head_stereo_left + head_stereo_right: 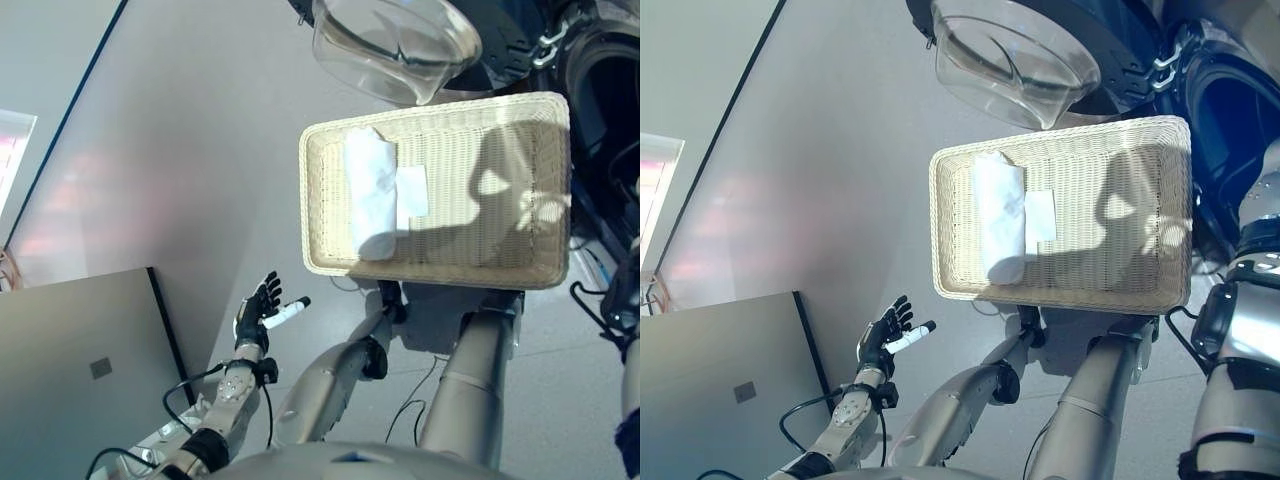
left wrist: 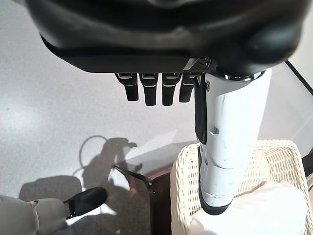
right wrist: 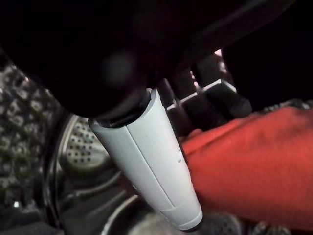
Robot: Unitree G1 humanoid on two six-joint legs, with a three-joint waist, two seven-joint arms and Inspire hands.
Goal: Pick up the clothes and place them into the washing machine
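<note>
Right wrist view: right hand (image 3: 161, 161) deep in the washer drum (image 3: 78, 147), pinching red cloth (image 3: 254, 171), might drag it back out if pulled away too soon; left hand (image 1: 262, 312) spread, idle; white cloth (image 1: 372, 190) waiting in basket (image 1: 540, 275).

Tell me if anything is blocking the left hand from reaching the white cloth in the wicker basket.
Nothing visible does. The left hand hovers open over bare floor, short of the wicker basket; the white cloth lies exposed at the basket's left end, with only the low near rim to clear.
</note>
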